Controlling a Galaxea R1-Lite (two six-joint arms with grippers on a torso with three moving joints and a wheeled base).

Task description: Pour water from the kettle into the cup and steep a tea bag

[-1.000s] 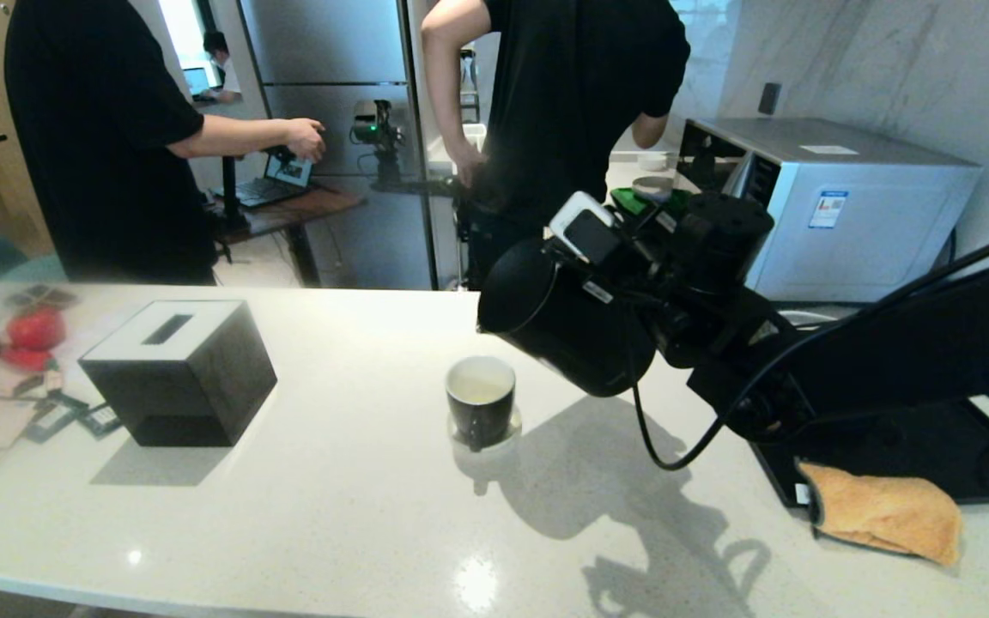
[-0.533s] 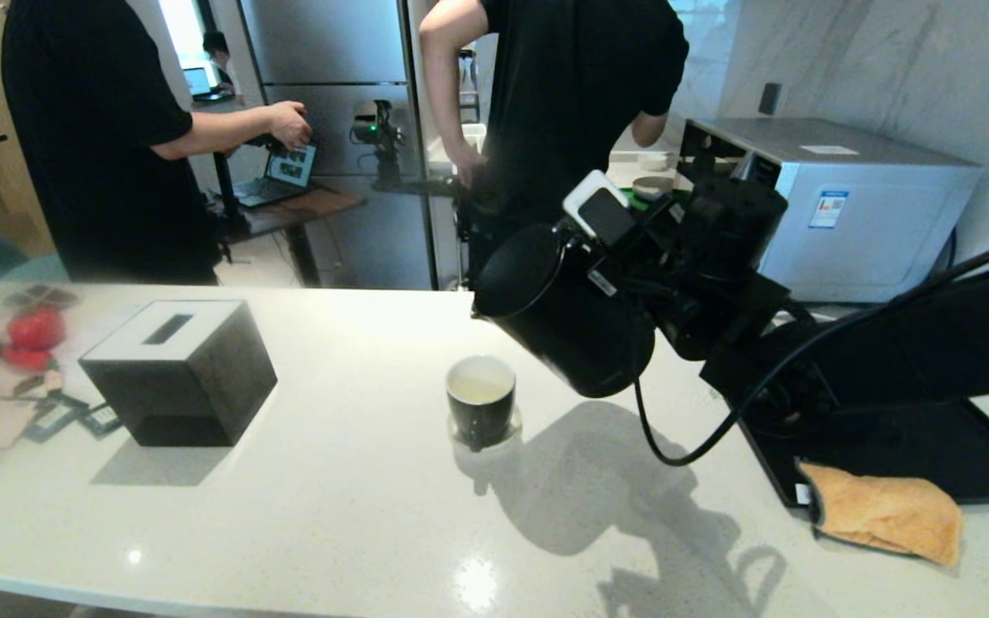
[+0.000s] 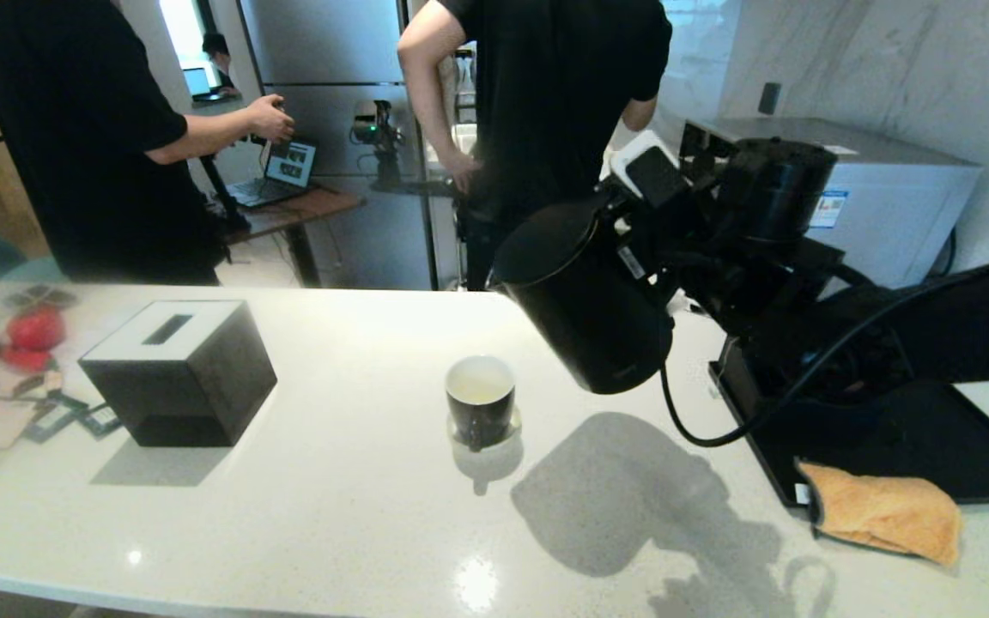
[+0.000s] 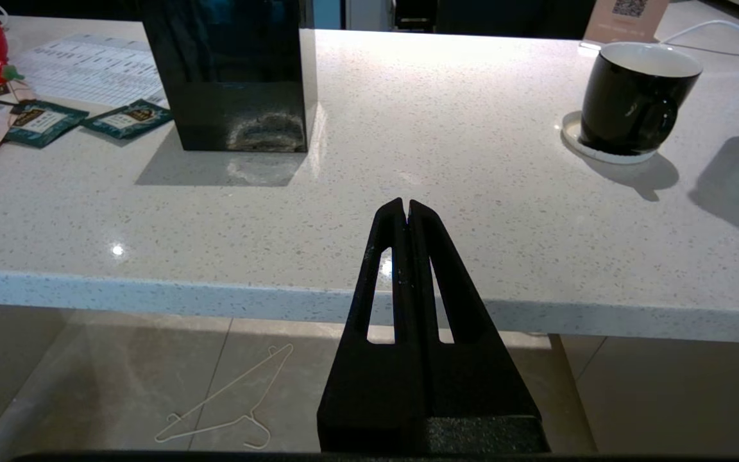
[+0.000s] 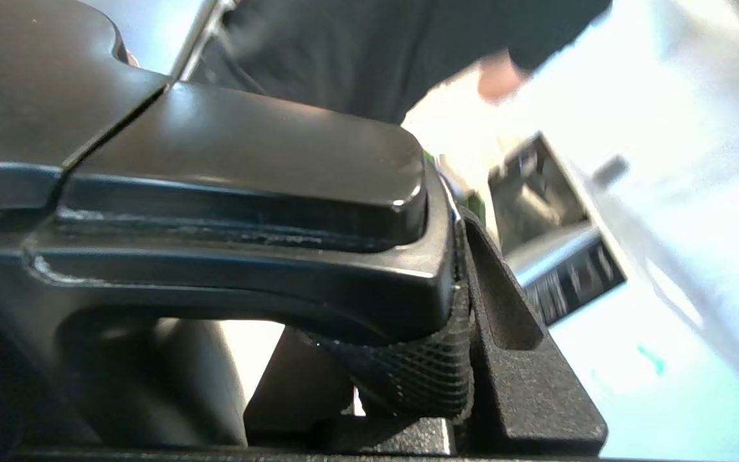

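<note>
Right gripper [image 3: 662,245] clamped on the side handle of the large matte black cylindrical kettle [image 3: 593,313]; in the right wrist view the meshed finger pad [image 5: 421,372] presses hard against the handle, jaws partly closed around it.

Change over the last second: kettle has been swung up and back from its steep forward tilt. It was leaning with the spout low over the small black mug with the white inside [image 3: 480,399]; now it sits higher and nearer upright, spout end clear of the mug's rim, and its shadow has slid off to the right of the mug.

Reading: the pour looks finished. Mug stands on its pale coaster [image 4: 607,151], below and to the left of the claw, pale liquid showing inside.

Left gripper [image 4: 406,208] parked off the near edge of the white speckled counter [image 3: 331,515], fingers pressed together, holding nothing.

Tea bag not identifiable. Likely next: set kettle down.
</note>
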